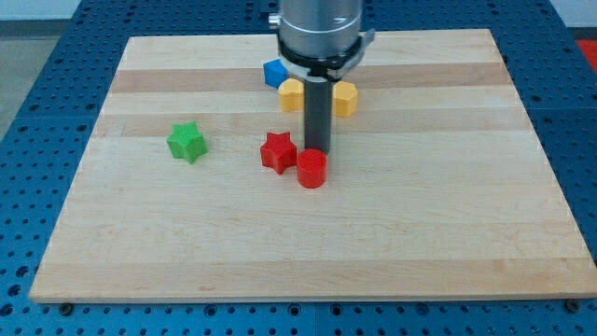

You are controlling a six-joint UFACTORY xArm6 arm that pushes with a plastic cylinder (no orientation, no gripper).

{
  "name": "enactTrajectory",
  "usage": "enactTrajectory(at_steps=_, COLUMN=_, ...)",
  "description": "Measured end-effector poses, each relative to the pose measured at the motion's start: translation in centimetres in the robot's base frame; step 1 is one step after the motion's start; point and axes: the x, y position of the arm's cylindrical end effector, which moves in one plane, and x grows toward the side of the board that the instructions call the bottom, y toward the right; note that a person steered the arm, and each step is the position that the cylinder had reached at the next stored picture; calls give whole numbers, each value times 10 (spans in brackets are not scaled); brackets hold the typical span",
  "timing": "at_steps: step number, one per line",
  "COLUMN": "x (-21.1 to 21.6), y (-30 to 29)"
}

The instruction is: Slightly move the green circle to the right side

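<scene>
No green circle shows in the camera view. The only green block is a green star (187,142) at the view's left. My tip (317,150) stands near the board's middle, just above a red cylinder (312,169) and right of a red star (278,151). The tip looks very close to the red cylinder. I cannot tell if they touch. The rod and the arm head hide part of the board behind them.
A blue block (274,72) lies at the view's top centre, partly under the arm head. A yellow block (292,94) sits left of the rod and another yellow block (344,97) right of it. The wooden board (448,205) lies on a blue pegboard table.
</scene>
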Motion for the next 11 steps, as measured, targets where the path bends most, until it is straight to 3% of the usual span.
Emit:
enactTrajectory(at_steps=3, x=-12, y=-46)
enactTrajectory(at_steps=9, x=-27, y=0)
enactTrajectory(at_steps=10, x=-20, y=4)
enactTrajectory(at_steps=11, x=13, y=5)
